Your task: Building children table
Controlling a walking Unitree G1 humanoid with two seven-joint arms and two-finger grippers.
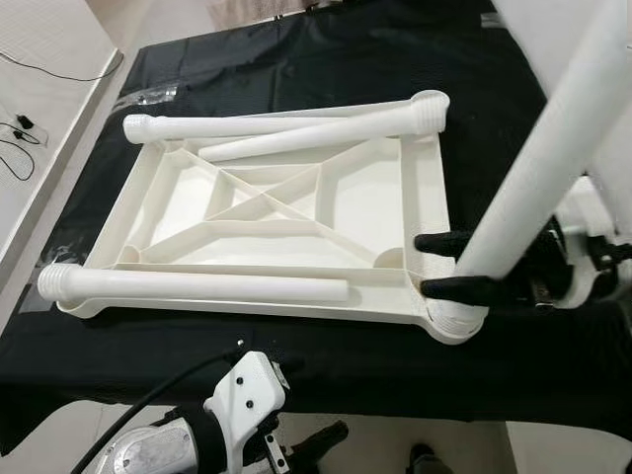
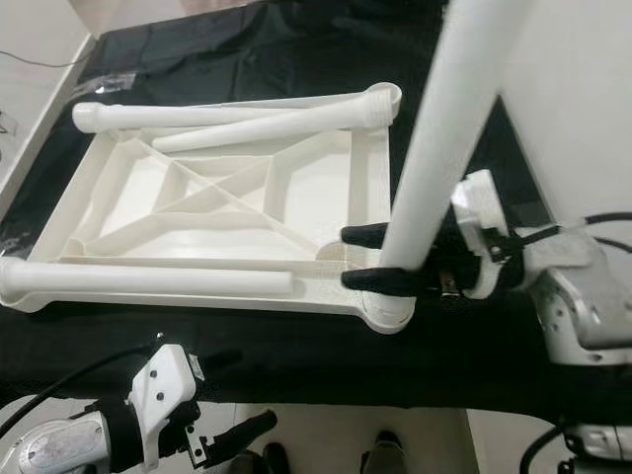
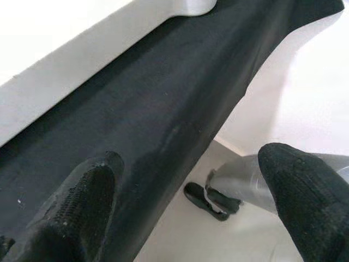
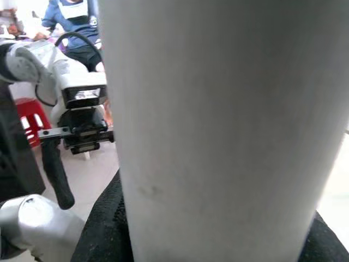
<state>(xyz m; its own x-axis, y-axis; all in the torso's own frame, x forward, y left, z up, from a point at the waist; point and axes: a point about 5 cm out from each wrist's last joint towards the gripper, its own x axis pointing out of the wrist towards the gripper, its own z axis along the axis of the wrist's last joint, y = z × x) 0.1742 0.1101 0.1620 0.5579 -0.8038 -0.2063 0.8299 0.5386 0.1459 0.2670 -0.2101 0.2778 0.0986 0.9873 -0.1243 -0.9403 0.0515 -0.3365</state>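
Gripping an unmarked white table leg (image 2: pixel 434 148), the right pincer (image 2: pixel 367 259) holds it at the tabletop (image 2: pixel 365 188) corner.

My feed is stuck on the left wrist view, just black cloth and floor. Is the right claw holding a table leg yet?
Observer: Yes. The right claw is shut on a white leg, its lower end at the near right corner socket of the upturned tabletop.
Operator: Other legs?
Observer: Three lie loose on it: a near-edge leg and two far-edge legs.
Operator: My left claw?
Observer: The left claw is open, below the table's near edge.
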